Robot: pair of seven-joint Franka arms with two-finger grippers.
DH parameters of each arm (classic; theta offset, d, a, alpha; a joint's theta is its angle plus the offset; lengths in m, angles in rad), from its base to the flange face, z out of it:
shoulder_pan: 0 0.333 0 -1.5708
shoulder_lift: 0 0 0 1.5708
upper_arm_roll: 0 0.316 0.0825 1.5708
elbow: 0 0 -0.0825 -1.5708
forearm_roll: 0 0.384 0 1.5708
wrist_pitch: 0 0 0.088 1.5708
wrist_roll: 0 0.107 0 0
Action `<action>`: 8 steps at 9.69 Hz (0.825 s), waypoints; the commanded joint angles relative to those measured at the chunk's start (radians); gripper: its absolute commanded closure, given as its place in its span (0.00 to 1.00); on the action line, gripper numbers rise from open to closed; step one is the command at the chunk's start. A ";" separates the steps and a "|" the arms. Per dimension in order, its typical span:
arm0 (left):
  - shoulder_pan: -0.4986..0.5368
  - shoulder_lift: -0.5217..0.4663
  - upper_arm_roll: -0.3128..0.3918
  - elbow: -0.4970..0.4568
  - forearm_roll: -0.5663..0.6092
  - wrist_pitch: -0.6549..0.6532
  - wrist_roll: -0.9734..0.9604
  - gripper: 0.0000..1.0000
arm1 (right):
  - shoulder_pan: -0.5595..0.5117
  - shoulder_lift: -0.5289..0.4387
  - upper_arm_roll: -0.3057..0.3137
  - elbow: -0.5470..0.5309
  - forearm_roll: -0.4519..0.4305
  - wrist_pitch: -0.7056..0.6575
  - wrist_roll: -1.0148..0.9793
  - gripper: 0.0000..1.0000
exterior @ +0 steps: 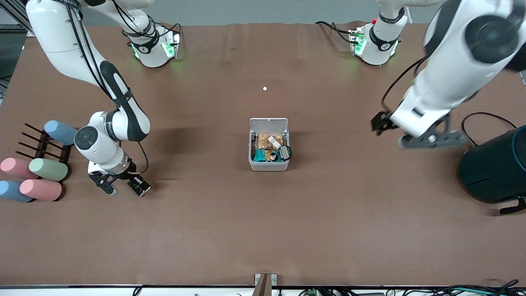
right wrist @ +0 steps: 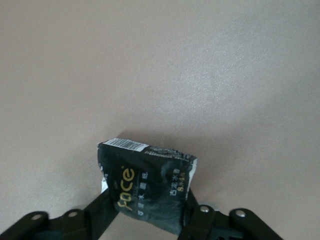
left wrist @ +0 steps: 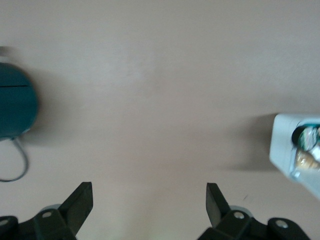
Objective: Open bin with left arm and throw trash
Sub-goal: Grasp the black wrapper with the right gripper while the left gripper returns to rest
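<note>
The white bin [exterior: 269,166] stands at the table's middle with its lid [exterior: 269,123] raised. It holds snack wrappers, and a round black disc [exterior: 284,153] lies at its rim. The bin also shows in the left wrist view [left wrist: 282,150]. My right gripper [exterior: 139,181] hangs low over the table beside the cylinder rack, shut on a black glossy packet [right wrist: 147,187]; its own view shows the gripper [right wrist: 146,212] clamping the packet. My left gripper [exterior: 381,122] is open and empty, up over the table between the bin and the teal container, and shows in its own view [left wrist: 148,200]. No white loop shows.
A big dark teal container [exterior: 495,168] stands at the left arm's end, also in the left wrist view [left wrist: 15,107]. Pastel cylinders [exterior: 41,176] lie on a dark rack [exterior: 41,144] at the right arm's end. A tiny white dot [exterior: 264,88] lies farther from the camera than the bin.
</note>
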 commanded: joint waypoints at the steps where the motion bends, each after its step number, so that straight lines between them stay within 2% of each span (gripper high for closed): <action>1: -0.009 -0.187 0.138 -0.171 -0.060 -0.013 0.199 0.00 | -0.002 -0.015 0.008 0.050 -0.022 -0.118 0.037 1.00; 2: -0.014 -0.218 0.183 -0.211 -0.058 -0.011 0.252 0.00 | 0.006 -0.048 0.011 0.066 -0.020 -0.167 0.089 1.00; 3: -0.029 -0.220 0.228 -0.212 -0.060 0.006 0.257 0.00 | 0.035 -0.085 0.015 0.093 -0.019 -0.243 0.172 1.00; 4: -0.052 -0.217 0.255 -0.204 -0.064 0.039 0.251 0.00 | 0.087 -0.100 0.016 0.164 -0.017 -0.370 0.291 1.00; 6: -0.057 -0.207 0.257 -0.160 -0.080 -0.021 0.242 0.00 | 0.199 -0.105 0.022 0.309 -0.005 -0.544 0.517 1.00; 8: -0.055 -0.180 0.257 -0.114 -0.086 -0.030 0.239 0.00 | 0.346 -0.101 0.022 0.397 0.009 -0.557 0.771 1.00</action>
